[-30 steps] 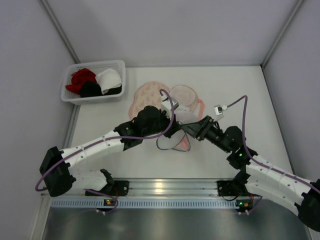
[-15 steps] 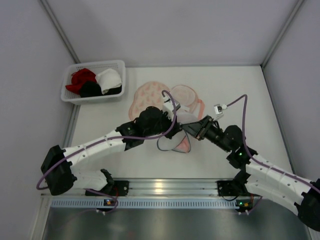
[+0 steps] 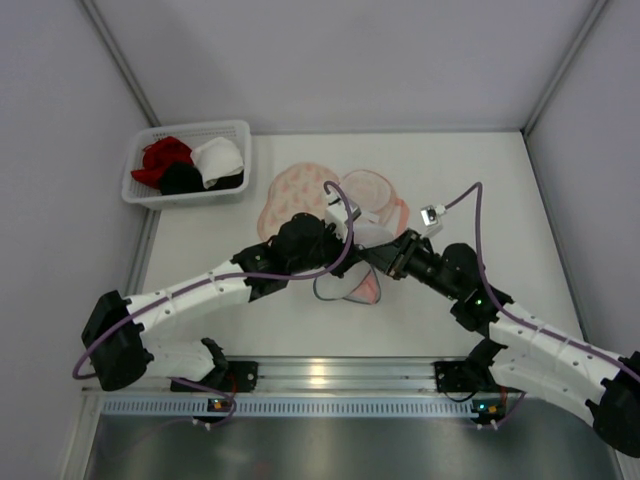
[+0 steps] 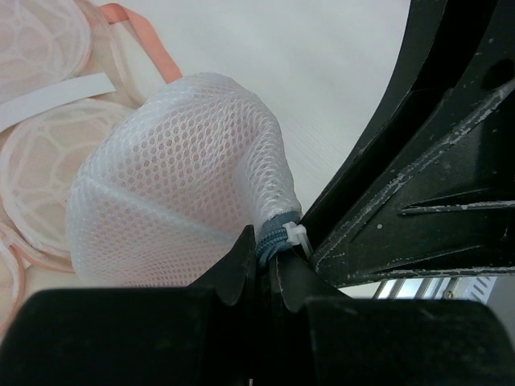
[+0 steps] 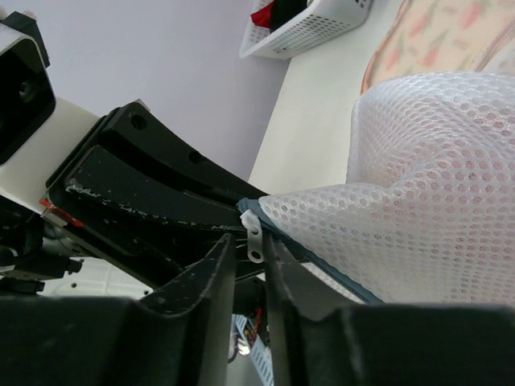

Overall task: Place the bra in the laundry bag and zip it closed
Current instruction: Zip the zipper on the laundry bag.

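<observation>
The laundry bag (image 4: 177, 177) is made of white open-weave mesh cloth — matt, soft; the fingers (image 4: 434, 161) are moulded in black plastic, dull and scuffed.

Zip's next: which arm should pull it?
Right. The right claw grips the white zip pull, while the left claw pinches the blue zip end of the mesh laundry bag, anchoring it.

We read this as a robotics lab, a boxed-in test cell. What tells us: two white jointed machines, the left arm (image 3: 190, 292) and the right arm (image 3: 550, 350), are bolted to an aluminium rail (image 3: 340, 372) at the near edge of a plain white worktop (image 3: 480, 160). Bare grey panel walls (image 3: 330, 60) close three sides. Purple cables (image 3: 470, 186) loop off both arms.
</observation>
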Available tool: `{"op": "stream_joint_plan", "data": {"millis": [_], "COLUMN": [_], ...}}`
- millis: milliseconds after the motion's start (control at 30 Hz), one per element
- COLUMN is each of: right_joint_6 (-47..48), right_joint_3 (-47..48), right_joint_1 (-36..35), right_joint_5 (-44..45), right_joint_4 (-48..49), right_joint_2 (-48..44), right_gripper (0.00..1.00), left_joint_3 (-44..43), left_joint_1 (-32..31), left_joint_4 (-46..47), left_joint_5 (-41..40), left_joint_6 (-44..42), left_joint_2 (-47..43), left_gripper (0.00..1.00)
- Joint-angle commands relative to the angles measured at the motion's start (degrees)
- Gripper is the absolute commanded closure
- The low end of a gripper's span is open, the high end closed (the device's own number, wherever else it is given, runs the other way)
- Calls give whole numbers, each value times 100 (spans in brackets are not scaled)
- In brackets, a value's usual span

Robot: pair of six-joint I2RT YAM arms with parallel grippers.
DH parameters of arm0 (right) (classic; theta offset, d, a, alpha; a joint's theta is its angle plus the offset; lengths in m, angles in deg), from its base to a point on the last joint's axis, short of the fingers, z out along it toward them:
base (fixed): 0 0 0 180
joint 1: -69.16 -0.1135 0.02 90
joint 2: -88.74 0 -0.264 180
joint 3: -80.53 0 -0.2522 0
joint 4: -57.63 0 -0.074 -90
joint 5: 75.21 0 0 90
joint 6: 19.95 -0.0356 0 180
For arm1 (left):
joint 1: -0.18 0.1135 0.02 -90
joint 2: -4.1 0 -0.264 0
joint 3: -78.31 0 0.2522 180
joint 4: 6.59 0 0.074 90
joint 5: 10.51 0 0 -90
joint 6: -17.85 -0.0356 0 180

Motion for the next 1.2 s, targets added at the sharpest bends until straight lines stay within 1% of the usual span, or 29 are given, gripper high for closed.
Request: {"op": "stream_joint_plan", "data": {"millis": [0, 100, 233, 333, 367, 433, 467, 500, 533, 567, 600, 633, 700, 767, 833, 900, 967, 1067, 1167], "right_joint_6": [84, 75, 145, 303, 425, 619, 724, 934, 1041, 1198, 1261, 1322, 1402, 1481, 1577, 1779, 1963, 2200, 2403], "right_joint_3": [225, 216, 199, 216, 269, 357, 488, 550, 603, 708, 735, 752, 796, 779, 805, 849, 902, 937, 981], "right_joint_1": [64, 64, 56, 64, 56, 64, 64, 64, 64, 73, 82, 82, 117, 134, 135, 152, 143, 152, 161], "right_joint_5": [-23, -15, 3, 117, 170, 293, 319, 372, 364, 363, 329, 285, 101, -101, -260, -506, -603, -673, -709], "right_joint_4": [80, 133, 98, -148, -453, -710, -894, -1166, -1290, -1404, -1519, -1572, -1617, -1599, -1599, -1608, -1731, -1906, -2133], "right_joint_2": [31, 31, -57, -171, -206, -285, -295, -321, -321, -321, -304, -260, -198, -102, 21, 83, 110, 22, -101], "right_gripper": [81, 100, 100, 100, 100, 100, 100, 100, 100, 100, 100, 100, 100, 100, 100, 100, 100, 100, 100], "left_joint_3": [-95, -34, 19, 72, 89, 142, 151, 134, 116, 98, 37, 19, -51, -104, -156, -218, -253, -314, -420], "left_joint_1": [-71, -71, -71, -63, -63, -71, -71, -63, -63, -63, -63, -63, -54, -45, -19, -1, 25, 226, 324], "left_joint_4": [518, 641, 650, 650, 641, 606, 545, 475, 387, 325, 98, 35, -140, -264, -448, -641, -949, -1353, -1529], "left_joint_5": [219, 272, 219, 27, -18, -71, -71, -71, -45, -1, 26, 61, 105, -26, 209, 516, 562, 1166, 1484], "left_joint_6": [-48, -30, -21, -13, -21, -65, -118, -231, -311, -398, -538, -627, -951, -1163, -1515, -2110, -2367, -2736, -2878], "left_joint_2": [-246, -307, -343, -439, -483, -606, -650, -685, -781, -826, -896, -1036, -1221, -1450, -1599, -1643, -1574, -1267, -820], "left_gripper": [100, 100, 100, 100, 100, 98, 90, 61, 43, 31, 4, 2, 2, 2, 2, 2, 2, 2, 2]}}
